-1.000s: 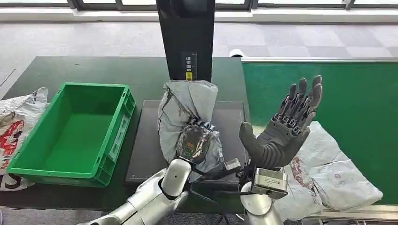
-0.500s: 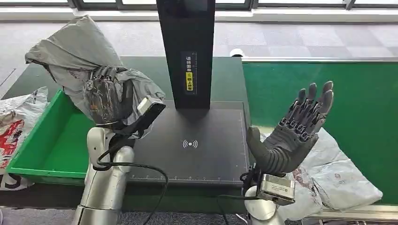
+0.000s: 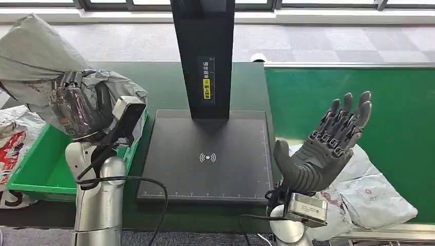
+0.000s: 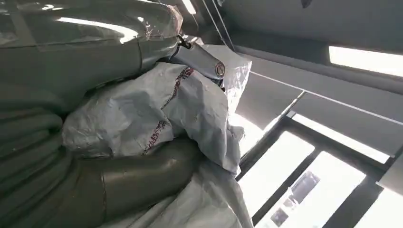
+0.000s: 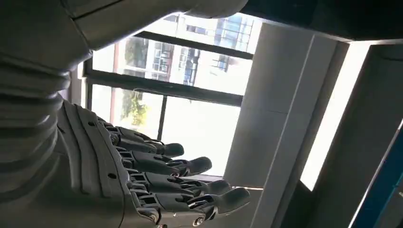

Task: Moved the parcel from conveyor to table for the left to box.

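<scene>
The robot's left hand (image 3: 82, 110) holds a crumpled grey parcel (image 3: 38, 61) aloft, fingers wrapped round it, above the green box (image 3: 36, 164) at the tabletop's (image 3: 164, 82) left edge. The right hand (image 3: 320, 151) hovers empty, fingers spread, near the conveyor (image 3: 400, 113). A clean finish likely means centring the bulging parcel over the box and lowering before release, lest it catch the rim.
</scene>
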Controlling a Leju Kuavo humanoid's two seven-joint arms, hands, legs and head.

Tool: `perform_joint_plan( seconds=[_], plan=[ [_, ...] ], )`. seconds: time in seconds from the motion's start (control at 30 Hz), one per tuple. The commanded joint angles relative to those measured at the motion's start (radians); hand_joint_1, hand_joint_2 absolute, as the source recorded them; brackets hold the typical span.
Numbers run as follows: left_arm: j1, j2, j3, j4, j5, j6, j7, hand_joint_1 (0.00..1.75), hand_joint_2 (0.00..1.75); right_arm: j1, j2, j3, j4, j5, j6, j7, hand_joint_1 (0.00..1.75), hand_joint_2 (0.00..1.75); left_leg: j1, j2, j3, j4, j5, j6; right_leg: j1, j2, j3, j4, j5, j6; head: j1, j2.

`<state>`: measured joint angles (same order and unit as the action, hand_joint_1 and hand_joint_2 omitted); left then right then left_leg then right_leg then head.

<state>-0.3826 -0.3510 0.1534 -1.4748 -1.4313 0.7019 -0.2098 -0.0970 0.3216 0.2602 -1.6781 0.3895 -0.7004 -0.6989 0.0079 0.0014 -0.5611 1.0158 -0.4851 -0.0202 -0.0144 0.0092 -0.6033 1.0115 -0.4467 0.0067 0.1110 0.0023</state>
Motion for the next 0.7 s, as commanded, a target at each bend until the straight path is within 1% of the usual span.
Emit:
perform_joint_plan(
  seconds=[0.03,0.07,0.1,0.13,0.17,0.2,0.27,0.33,0.37,0.4,0.5,0.53,0.6,0.7],
  plan=[
    [-0.085,0.007,0.297,0.129,0.037,-0.004,-0.061,1.75,1.75,0.071,0.027,-0.001,-0.008,0.002,0.002,0.001,0.0,1.75,0.0,0.001,0.004,-0.004,0.001,0.0,0.0,0.0,0.003,-0.003,0.0,-0.001,0.0,0.0],
    [-0.109,0.002,0.365,0.166,0.036,-0.004,-0.097,1.75,1.75,0.072,0.027,-0.001,-0.009,0.002,0.002,0.001,0.0,1.75,0.0,0.001,0.003,-0.002,0.0,0.0,0.0,0.001,0.002,-0.002,0.0,-0.001,0.0,0.0],
    [-0.117,0.011,0.406,0.198,0.052,-0.004,-0.089,1.75,1.75,0.072,0.027,0.0,-0.009,0.001,0.002,0.001,0.0,1.75,0.0,0.001,0.003,-0.002,0.0,0.0,0.0,0.0,0.002,-0.001,0.0,-0.001,0.0,0.0],
    [-0.132,0.043,0.431,0.251,0.054,-0.004,-0.067,1.75,1.75,0.073,0.027,0.001,-0.008,0.002,0.002,0.001,0.0,1.75,0.0,0.001,0.004,-0.003,0.001,0.0,0.0,0.0,0.003,-0.002,0.001,-0.001,0.0,0.0],
    [-0.148,0.051,0.481,0.292,0.057,-0.004,-0.079,1.75,1.75,0.074,0.027,0.004,-0.008,0.002,0.002,0.001,0.0,1.75,-0.001,0.001,0.005,-0.004,0.001,0.0,0.0,0.001,0.003,-0.002,0.0,-0.001,0.0,0.0],
    [-0.171,0.084,0.522,0.362,0.051,-0.004,-0.063,1.75,1.75,0.076,0.027,0.009,-0.008,0.003,0.002,0.001,0.0,1.75,-0.001,0.001,0.003,-0.002,0.0,0.0,0.0,0.0,0.002,-0.001,0.0,-0.001,0.0,0.0],
    [-0.196,0.114,0.594,0.447,0.034,-0.004,-0.065,1.75,1.75,0.08,0.027,0.018,-0.009,0.003,0.002,0.001,0.0,1.75,-0.001,0.002,0.005,-0.004,0.001,0.0,0.0,0.002,0.003,-0.002,0.001,-0.001,0.0,0.0],
    [-0.21,0.154,0.647,0.547,0.003,-0.004,-0.024,1.75,1.75,0.082,0.023,0.029,-0.011,0.0,0.002,0.001,0.0,1.75,-0.001,0.003,0.006,-0.004,0.001,-0.001,0.0,0.002,0.003,-0.002,0.0,-0.001,0.0,0.0],
    [-0.208,0.166,0.668,0.571,0.004,-0.004,-0.03,1.75,1.75,0.083,0.021,0.031,-0.012,-0.001,0.002,0.001,0.0,1.75,0.0,0.005,0.008,-0.007,0.001,-0.001,0.0,0.003,0.005,-0.004,0.001,-0.002,0.0,0.0],
    [-0.207,0.169,0.679,0.578,0.004,-0.004,-0.032,1.75,1.75,0.083,0.02,0.032,-0.011,-0.001,0.002,0.001,0.0,1.75,-0.001,0.003,0.006,-0.005,0.001,-0.001,0.0,0.001,0.004,-0.002,0.0,-0.001,0.0,0.0],
    [-0.21,0.165,0.718,0.584,-0.015,-0.004,-0.028,1.75,1.75,0.077,0.018,0.034,-0.001,-0.004,0.002,0.001,0.0,1.75,0.0,0.003,0.007,-0.006,0.002,-0.001,0.002,0.001,0.005,-0.004,0.001,-0.002,0.0,0.0],
    [-0.211,0.165,0.729,0.585,-0.017,-0.004,-0.026,1.75,1.75,0.072,0.019,0.034,0.006,-0.005,0.002,0.001,0.0,1.75,0.0,0.002,0.004,-0.003,0.001,-0.001,0.002,0.002,0.002,-0.001,0.0,-0.001,0.0,0.0],
    [-0.212,0.169,0.744,0.587,-0.02,-0.004,-0.018,1.75,1.75,0.066,0.023,0.033,0.018,-0.004,0.002,0.001,0.0,1.75,0.001,0.0,0.005,-0.005,0.001,-0.001,0.001,-0.001,0.005,-0.003,0.0,-0.002,0.0,0.0],
    [-0.212,0.172,0.77,0.578,-0.013,-0.004,-0.026,1.75,1.75,0.057,0.027,0.032,0.032,-0.009,0.002,0.001,0.0,1.75,0.001,0.001,0.003,-0.003,0.001,-0.001,0.002,0.001,0.002,-0.001,0.0,-0.002,0.0,0.0]
  ],
)
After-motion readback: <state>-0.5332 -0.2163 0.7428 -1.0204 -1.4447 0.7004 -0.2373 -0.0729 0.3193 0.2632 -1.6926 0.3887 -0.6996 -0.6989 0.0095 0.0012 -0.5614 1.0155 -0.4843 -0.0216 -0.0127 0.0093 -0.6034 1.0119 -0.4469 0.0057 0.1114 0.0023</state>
